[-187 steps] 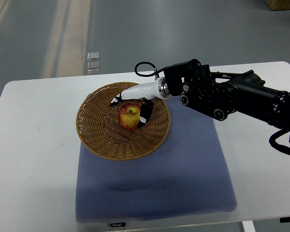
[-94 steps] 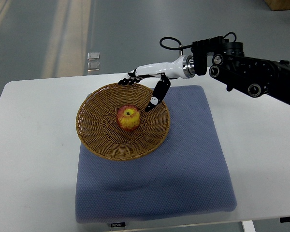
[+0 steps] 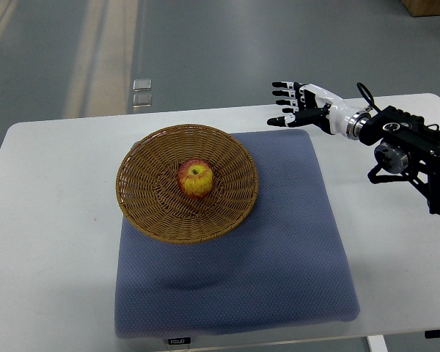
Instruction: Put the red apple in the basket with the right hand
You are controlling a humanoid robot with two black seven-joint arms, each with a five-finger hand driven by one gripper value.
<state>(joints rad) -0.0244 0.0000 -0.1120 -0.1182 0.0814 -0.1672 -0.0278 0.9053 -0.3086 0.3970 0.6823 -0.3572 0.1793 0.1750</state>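
Observation:
A red and yellow apple [image 3: 195,178] lies in the middle of a round wicker basket [image 3: 151,213]. The basket stands on the far left part of a blue-grey mat [image 3: 279,249]. My right hand [image 3: 292,105] is white with black fingertips. It is open and empty, with fingers spread, above the far right corner of the mat. It is well to the right of the basket and apart from it. Its black arm [image 3: 414,150] comes in from the right edge. My left arm is not in view.
The mat lies on a white table [image 3: 51,242]. The table's far edge runs just behind the basket and the hand. Grey floor lies beyond, with a small clear object [image 3: 141,92] on it.
My right hand has let go of the apple, lifted out of the basket and drawn back to the right. The apple stays in the basket.

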